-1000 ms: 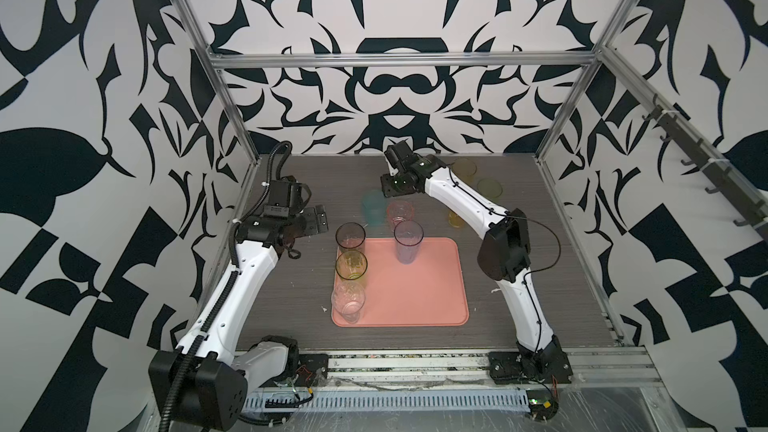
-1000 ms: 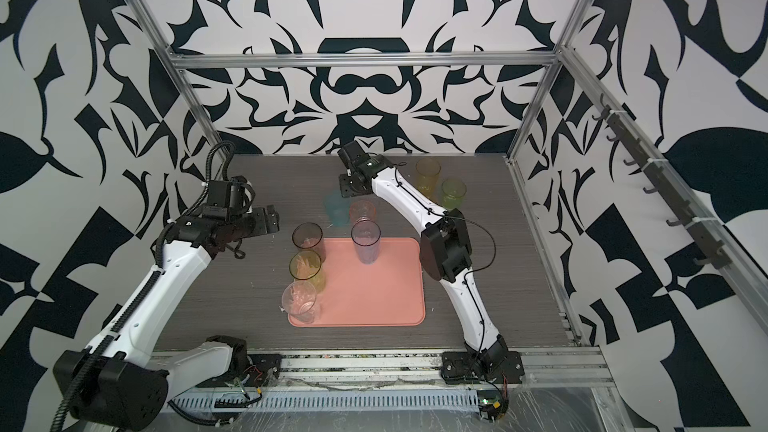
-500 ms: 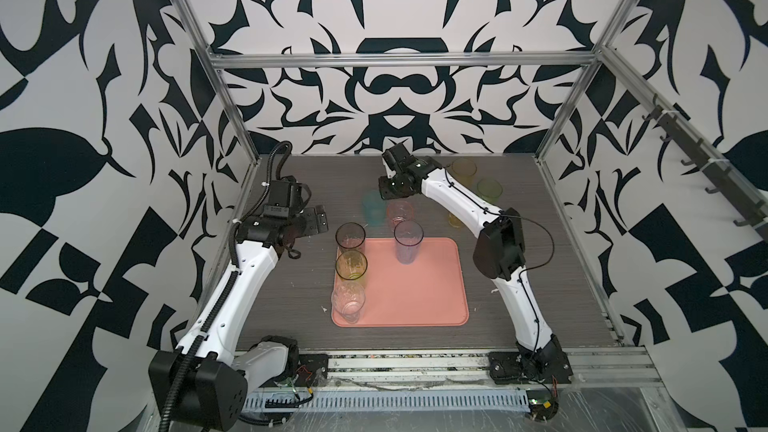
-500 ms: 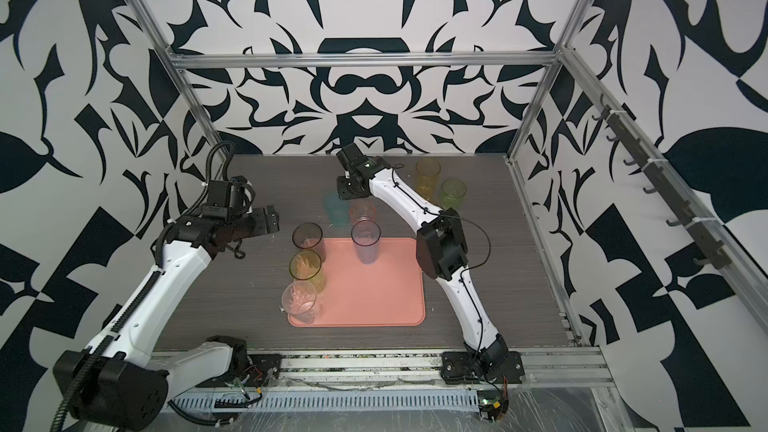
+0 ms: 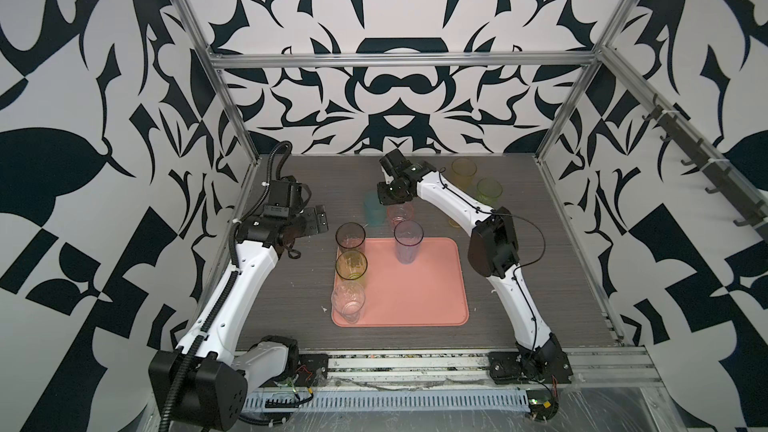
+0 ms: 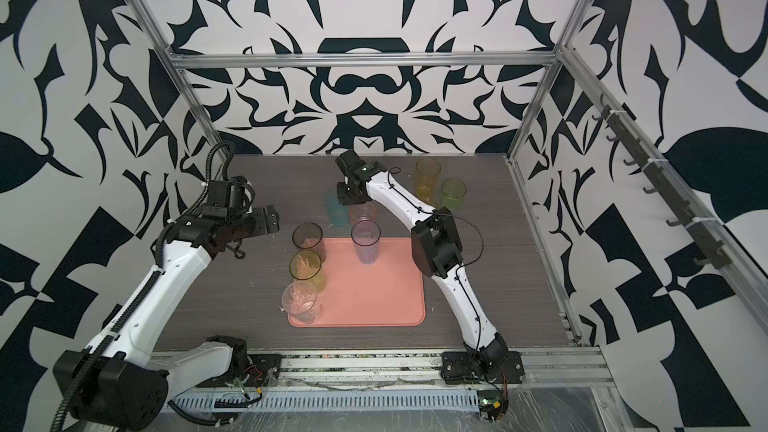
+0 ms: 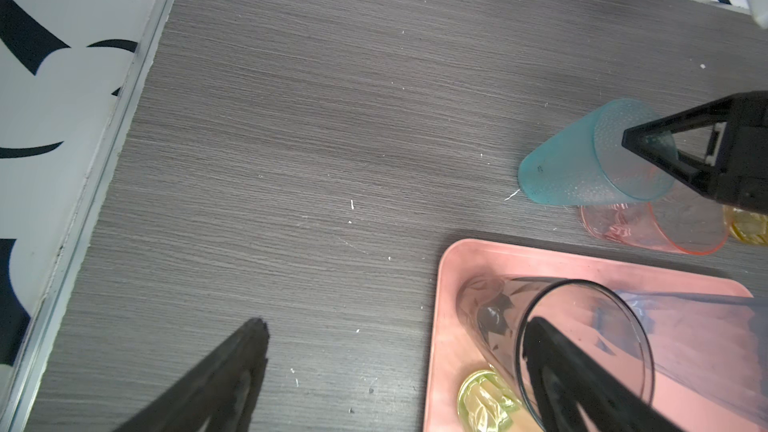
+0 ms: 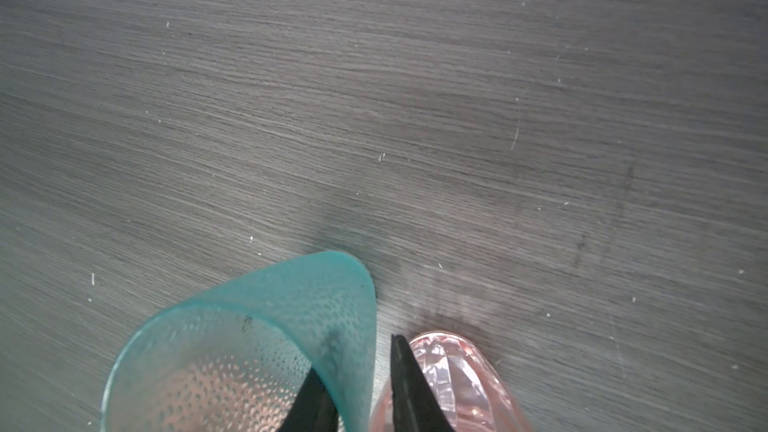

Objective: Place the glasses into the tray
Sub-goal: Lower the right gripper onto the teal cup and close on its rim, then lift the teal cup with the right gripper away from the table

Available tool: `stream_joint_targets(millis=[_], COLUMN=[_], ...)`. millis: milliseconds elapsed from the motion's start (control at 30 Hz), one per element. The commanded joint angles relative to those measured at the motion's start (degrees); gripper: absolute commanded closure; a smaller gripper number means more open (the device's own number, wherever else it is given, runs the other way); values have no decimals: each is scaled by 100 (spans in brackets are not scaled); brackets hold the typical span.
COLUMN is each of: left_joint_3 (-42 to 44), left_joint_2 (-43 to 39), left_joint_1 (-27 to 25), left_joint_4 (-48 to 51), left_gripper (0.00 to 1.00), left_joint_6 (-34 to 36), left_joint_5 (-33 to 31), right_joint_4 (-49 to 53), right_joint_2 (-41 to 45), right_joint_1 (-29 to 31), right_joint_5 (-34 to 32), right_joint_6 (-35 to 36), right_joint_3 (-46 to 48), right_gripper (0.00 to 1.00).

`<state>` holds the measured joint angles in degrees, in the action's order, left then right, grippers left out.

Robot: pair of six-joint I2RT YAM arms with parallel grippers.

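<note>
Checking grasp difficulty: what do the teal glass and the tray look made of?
The teal glass looks like translucent plastic, its wall pebbled with fine dimples. The tray is probably moulded plastic: matte salmon-pink, soft sheen, rounded corners.

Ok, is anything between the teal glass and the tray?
Nothing directly: the teal glass faces a gap at the far edge of the tray, flanked by the smoky glass and blue glass; pink glass stands close beside it.
</note>
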<state>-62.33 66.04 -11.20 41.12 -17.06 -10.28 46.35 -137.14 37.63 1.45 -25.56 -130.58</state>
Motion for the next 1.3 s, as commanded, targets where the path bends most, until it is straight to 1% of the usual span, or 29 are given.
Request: stream_joint_targets(millis=[0,100,367,567,733,833,1267], left_joint_3=[19,27,22,28,24,23,36], left_joint_2=[-38,-34,-40,-60,-58,-78,-103], left_joint_1=[22,22,22,22,22,22,22], left_joint_4=[-8,-7,8,4,1,3,0], left_gripper=[1,1,0,0,1,0,1], left_joint_6=[10,10,10,10,5,10,1], left_joint_5=[-28,-32,-26,-24,-13,-25,-25], right_joint_4=[98,131,126,143,144,155,304], right_joint_2=[83,66,67,38,44,56,235], right_joint_1=[7,8,8,8,8,8,25], right_joint_5=[4,4,-4,0,-12,-22,-82], right_joint_6=[-38,-48,-54,-54,-85,-76,-51], right_joint_3=[-329,-388,-391,-418,-431,-462,-687], right_gripper=[76,78,91,92,95,100,100])
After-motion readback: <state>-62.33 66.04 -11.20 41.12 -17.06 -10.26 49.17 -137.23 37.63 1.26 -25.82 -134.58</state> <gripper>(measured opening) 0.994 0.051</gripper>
